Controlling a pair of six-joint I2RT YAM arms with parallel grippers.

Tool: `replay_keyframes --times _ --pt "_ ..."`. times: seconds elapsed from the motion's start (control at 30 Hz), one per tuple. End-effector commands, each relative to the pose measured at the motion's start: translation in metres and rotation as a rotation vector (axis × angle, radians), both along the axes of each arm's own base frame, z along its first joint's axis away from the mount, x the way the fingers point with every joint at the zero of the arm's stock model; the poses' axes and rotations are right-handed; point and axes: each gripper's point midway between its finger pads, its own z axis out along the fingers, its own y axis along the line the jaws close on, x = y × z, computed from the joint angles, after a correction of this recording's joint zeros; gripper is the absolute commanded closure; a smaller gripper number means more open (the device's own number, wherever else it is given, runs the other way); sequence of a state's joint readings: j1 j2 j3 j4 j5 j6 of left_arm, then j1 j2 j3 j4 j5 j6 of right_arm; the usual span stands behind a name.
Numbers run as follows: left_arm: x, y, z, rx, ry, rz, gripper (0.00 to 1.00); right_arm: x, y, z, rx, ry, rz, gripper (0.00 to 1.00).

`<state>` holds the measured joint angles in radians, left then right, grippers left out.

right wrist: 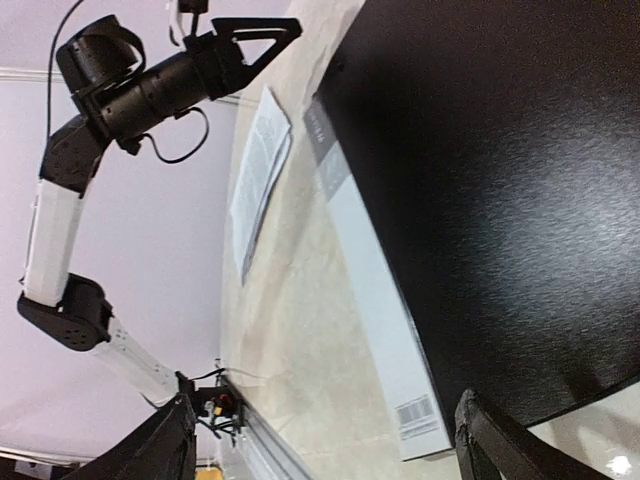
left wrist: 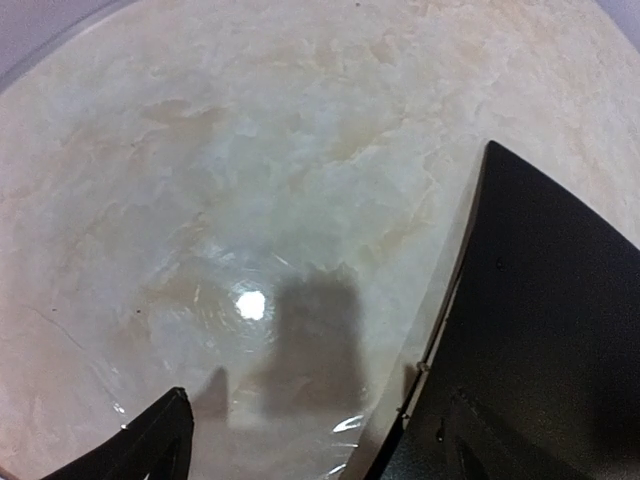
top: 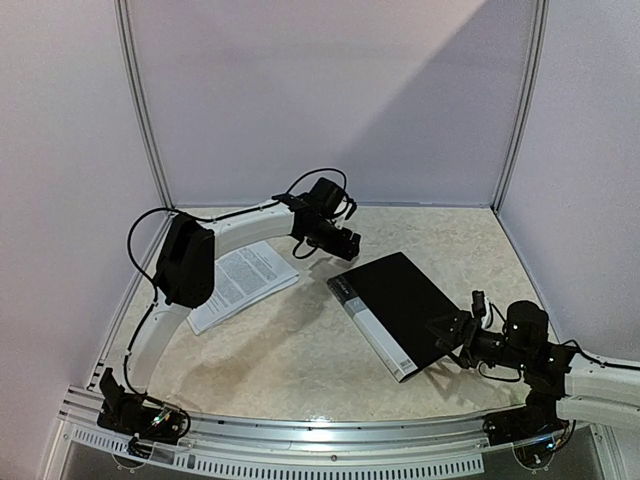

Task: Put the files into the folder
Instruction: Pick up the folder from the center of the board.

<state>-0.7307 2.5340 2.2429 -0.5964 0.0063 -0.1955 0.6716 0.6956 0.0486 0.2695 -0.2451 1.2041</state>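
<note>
Both open | left hand (top: 352,243) raised by folder (top: 395,298) far corner | right hand (top: 441,329) raised at near edge

A broad strip of bare table (top: 300,340) lay open between the files (top: 250,278) and the folder (top: 400,300), and a gripper could pass there. The left arm (top: 185,262) arched over the left edge of the files, and the walls (top: 330,100) closed the far side. The right gripper (top: 443,332) stood at the folder's near right corner, raised clear of it.
</note>
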Motion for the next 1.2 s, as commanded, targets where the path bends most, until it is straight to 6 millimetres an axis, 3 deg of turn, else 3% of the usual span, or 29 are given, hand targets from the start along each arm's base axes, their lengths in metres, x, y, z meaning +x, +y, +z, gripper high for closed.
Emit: replay_keyframes --times 0.0,0.23,0.37,0.57,0.87,1.17 --pt "-0.013 -0.007 -0.019 -0.043 0.088 -0.033 0.14 -0.028 -0.005 -0.046 0.058 0.126 0.004 0.11" --pt "-0.022 -0.008 -0.036 -0.046 0.138 -0.046 0.17 -0.04 0.005 -0.056 0.045 0.22 -0.011 0.1" --pt "-0.021 -0.007 -0.034 -0.045 0.134 -0.043 0.18 -0.047 -0.003 -0.077 -0.032 0.294 -0.077 0.09" --pt "-0.02 -0.006 -0.031 -0.043 0.125 -0.038 0.18 -0.05 -0.003 -0.084 -0.09 0.311 -0.072 0.08" --pt "-0.026 -0.008 -0.036 -0.062 0.153 -0.047 0.19 -0.05 0.007 -0.083 -0.057 0.311 -0.052 0.08" --pt "-0.036 -0.013 -0.044 -0.067 0.185 -0.072 0.21 -0.031 -0.005 -0.069 -0.026 0.182 -0.143 0.11"
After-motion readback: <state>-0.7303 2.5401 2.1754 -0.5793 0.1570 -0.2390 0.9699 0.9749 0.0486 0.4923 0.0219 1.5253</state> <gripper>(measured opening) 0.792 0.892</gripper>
